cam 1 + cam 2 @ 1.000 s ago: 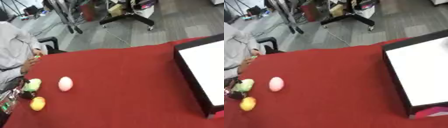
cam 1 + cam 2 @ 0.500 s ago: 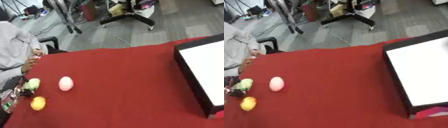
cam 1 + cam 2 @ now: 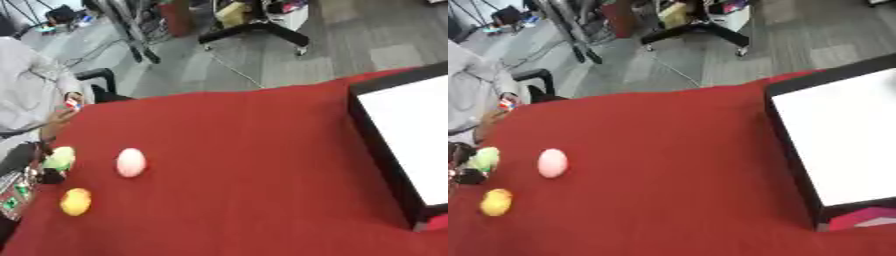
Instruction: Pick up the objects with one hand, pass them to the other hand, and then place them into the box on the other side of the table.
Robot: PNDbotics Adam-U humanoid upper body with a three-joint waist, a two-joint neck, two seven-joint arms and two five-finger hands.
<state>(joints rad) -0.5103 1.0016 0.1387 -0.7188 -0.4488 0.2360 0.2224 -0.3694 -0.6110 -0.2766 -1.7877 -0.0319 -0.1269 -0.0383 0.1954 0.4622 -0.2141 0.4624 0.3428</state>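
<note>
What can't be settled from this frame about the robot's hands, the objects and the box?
- Right robot hand: outside both views.
- Green object: at the left edge, partly covered by a dark thing; identity blurred.
- Pink object and yellow object: rounded, too blurred to identify.
- Box: cut off by the right edge; its full interior unseen.

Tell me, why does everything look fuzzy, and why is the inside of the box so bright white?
Left eye view: the pink round object and yellow rounded object have smeared edges, so the whole picture is blurred. Right eye view: the black-walled box has a washed-out white inside that hides any detail, and the red tablecloth looks evenly lit, without strong shadows.
</note>
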